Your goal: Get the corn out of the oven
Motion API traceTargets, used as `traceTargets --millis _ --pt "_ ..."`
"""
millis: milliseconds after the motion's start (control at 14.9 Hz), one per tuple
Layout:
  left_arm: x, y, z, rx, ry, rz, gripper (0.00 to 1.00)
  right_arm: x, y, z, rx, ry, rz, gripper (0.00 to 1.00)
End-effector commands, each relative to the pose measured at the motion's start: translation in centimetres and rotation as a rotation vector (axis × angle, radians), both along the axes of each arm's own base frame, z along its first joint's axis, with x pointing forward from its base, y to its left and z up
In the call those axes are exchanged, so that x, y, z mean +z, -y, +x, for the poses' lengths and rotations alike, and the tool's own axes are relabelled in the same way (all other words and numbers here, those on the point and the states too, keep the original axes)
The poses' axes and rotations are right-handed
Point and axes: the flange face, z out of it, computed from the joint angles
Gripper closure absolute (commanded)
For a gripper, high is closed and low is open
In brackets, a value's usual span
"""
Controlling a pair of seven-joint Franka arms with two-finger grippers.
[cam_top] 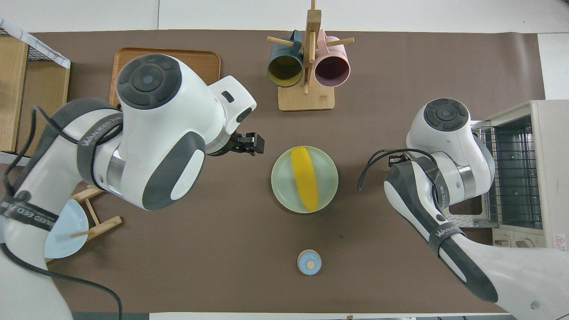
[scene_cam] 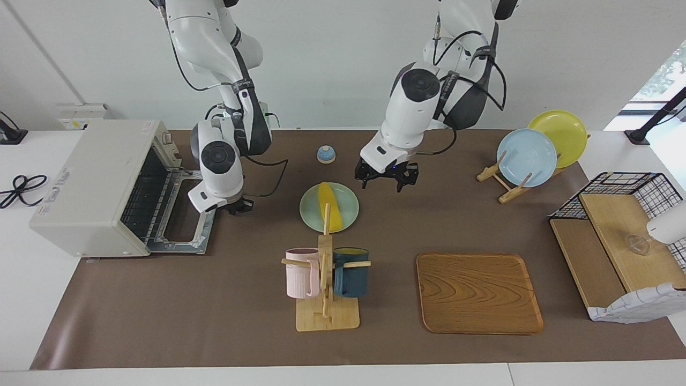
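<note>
The yellow corn [scene_cam: 330, 206] lies on a pale green plate [scene_cam: 311, 213] in the middle of the table; it also shows in the overhead view [cam_top: 305, 178]. The off-white oven [scene_cam: 91, 187] stands at the right arm's end of the table. Its door [scene_cam: 185, 228] is dropped open and its wire rack [scene_cam: 140, 199] is bare. My right gripper [scene_cam: 239, 206] hangs low beside the open door's edge, between the oven and the plate. My left gripper [scene_cam: 386, 181] is open and empty, over the table beside the plate, toward the left arm's end.
A wooden mug tree [scene_cam: 324, 279] with a pink and a dark blue mug stands farther from the robots than the plate. A wooden tray [scene_cam: 477, 292], a small blue bell [scene_cam: 326, 154], a plate rack [scene_cam: 528, 155] and a wire basket [scene_cam: 616, 236] are also here.
</note>
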Motion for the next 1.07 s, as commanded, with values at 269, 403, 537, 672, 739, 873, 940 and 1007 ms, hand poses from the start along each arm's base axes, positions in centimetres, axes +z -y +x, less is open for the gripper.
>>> traceTargets --millis 269,403,537,672,739,873,940,1007 --pt "-7.5 6.8 -0.4 0.035 0.032 -0.006 0.00 0.1 3.1 -0.8 0.087 -0.001 -0.018 0.93" --pt "-9.0 7.1 -0.5 0.052 0.035 -0.009 0.00 0.0 3.4 -0.8 0.101 -0.002 -0.027 0.93" --pt "-10.3 8.4 -1.7 0.063 0.047 -0.023 0.00 0.1 3.5 -0.7 0.105 0.001 -0.030 0.93" --pt "-11.4 8.4 -2.5 0.064 0.034 -0.011 0.00 0.1 3.6 -0.8 0.134 -0.018 -0.034 0.92" --pt "-11.8 8.4 -2.9 0.074 0.037 -0.013 0.00 0.3 3.8 -0.8 0.136 -0.022 -0.036 0.92" --pt "-12.9 8.6 -4.2 0.082 0.045 -0.021 0.00 1.6 3.9 -1.0 0.133 -0.035 -0.044 0.91" --pt "-13.1 8.5 -4.3 0.087 0.054 -0.029 0.00 2.6 3.9 -1.2 0.138 -0.038 -0.054 0.91" --pt "-13.1 8.5 -4.2 0.110 0.056 -0.035 0.00 3.5 4.1 -1.4 0.152 -0.044 -0.064 0.91"
